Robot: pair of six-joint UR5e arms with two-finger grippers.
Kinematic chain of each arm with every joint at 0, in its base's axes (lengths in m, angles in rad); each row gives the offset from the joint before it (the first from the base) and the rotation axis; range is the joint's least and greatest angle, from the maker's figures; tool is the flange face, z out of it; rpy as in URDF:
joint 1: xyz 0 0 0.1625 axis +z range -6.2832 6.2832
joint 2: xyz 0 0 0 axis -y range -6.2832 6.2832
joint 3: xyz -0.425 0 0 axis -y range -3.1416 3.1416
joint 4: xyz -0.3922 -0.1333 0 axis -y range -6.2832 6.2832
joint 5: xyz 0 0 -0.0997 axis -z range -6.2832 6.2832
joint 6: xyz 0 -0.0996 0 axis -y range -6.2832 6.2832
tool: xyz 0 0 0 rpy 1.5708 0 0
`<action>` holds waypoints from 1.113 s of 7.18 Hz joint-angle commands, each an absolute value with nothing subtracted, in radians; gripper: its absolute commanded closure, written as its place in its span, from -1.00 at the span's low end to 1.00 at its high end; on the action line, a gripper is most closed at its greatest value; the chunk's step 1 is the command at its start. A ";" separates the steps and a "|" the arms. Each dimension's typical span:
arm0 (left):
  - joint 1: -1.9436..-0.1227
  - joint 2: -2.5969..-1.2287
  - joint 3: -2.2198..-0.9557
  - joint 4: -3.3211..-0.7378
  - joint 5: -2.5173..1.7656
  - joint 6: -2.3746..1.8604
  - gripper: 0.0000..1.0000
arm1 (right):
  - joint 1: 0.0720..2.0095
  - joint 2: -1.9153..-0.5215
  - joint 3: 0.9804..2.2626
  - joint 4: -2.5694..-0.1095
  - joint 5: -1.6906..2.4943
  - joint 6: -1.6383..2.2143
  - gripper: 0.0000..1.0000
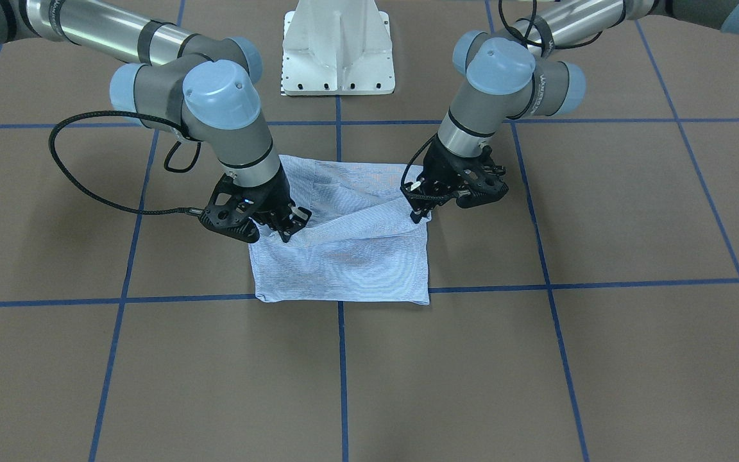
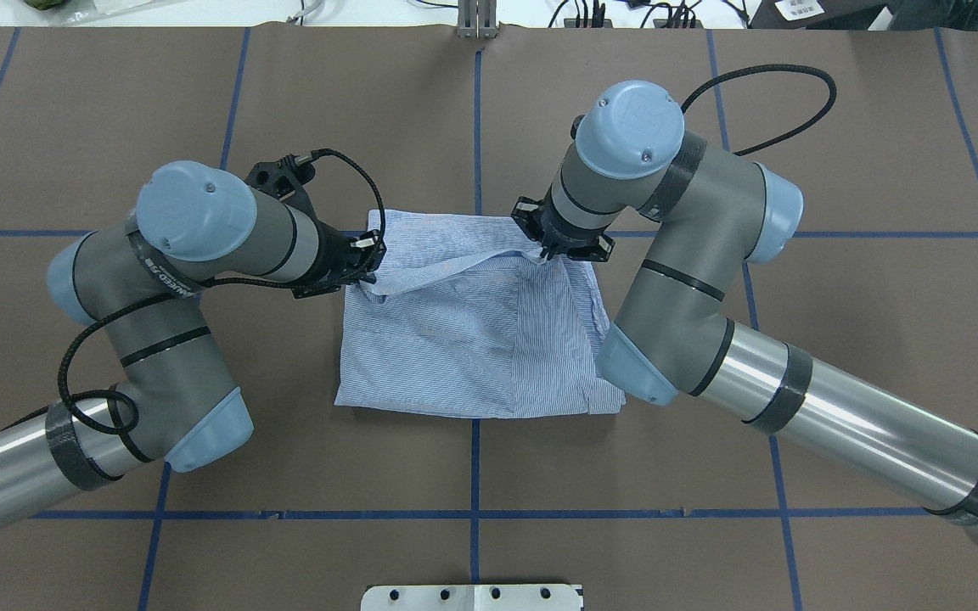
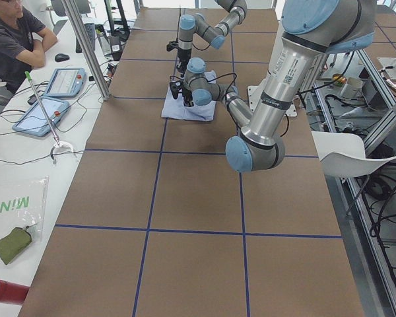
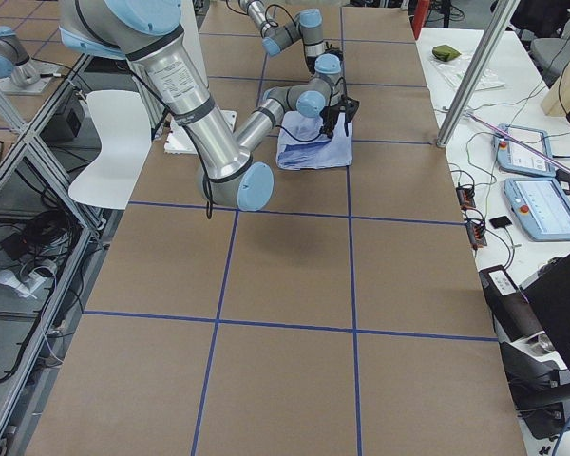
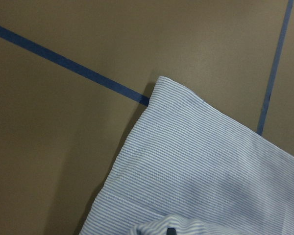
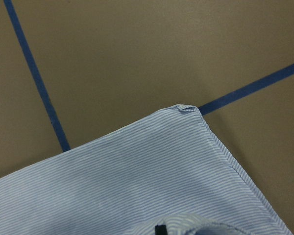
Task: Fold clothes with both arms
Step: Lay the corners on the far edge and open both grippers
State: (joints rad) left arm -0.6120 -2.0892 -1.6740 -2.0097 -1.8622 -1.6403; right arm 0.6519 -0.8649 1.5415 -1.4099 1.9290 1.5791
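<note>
The clothes are one light blue striped shirt point(image 1: 344, 263) point(image 2: 472, 348), lying as a folded rectangle in the middle of the brown table. A part across its middle is lifted into a taut ridge between the two grippers. My left gripper point(image 2: 368, 265) point(image 1: 422, 206) is shut on that ridge at the shirt's left side. At the right side, my right gripper point(image 2: 553, 249) point(image 1: 290, 226) pinches the same ridge. Both wrist views look down on a flat corner of the shirt point(image 5: 196, 161) point(image 6: 137, 181), with raised fabric at the bottom edge.
The white pedestal base point(image 1: 337, 58) point(image 2: 472, 596) stands on the robot's side of the shirt. Blue tape lines point(image 1: 340, 359) grid the table. A seated person point(image 3: 13, 39) and tablets point(image 3: 43, 112) are at a side desk. A white chair point(image 4: 114, 123) stands beside the table.
</note>
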 commanded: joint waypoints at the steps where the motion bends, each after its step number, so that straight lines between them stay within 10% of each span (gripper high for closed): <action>1: -0.612 -2.094 -1.669 -2.017 -1.862 -1.641 1.00 | 0.657 -0.838 1.494 -1.393 1.928 1.566 1.00; 3: -0.612 -2.100 -1.669 -2.017 -1.862 -1.644 0.67 | 0.660 -0.827 1.493 -1.391 1.931 1.560 1.00; 4: -0.611 -2.100 -1.669 -2.014 -1.856 -1.647 -0.71 | 0.660 -0.824 1.493 -1.391 1.930 1.551 -0.97; 5: -0.618 -2.097 -1.672 -2.013 -1.856 -1.644 -0.98 | 0.672 -0.819 1.493 -1.391 1.934 1.545 -1.00; 8: -0.733 -2.089 -1.672 -1.997 -1.896 -1.612 -0.98 | 0.761 -0.818 1.503 -1.390 2.040 1.459 -1.00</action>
State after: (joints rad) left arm -0.6854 -2.0920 -1.6719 -2.0041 -1.8706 -1.6303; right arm 0.7373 -0.8188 1.4973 -1.3907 2.0046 1.4795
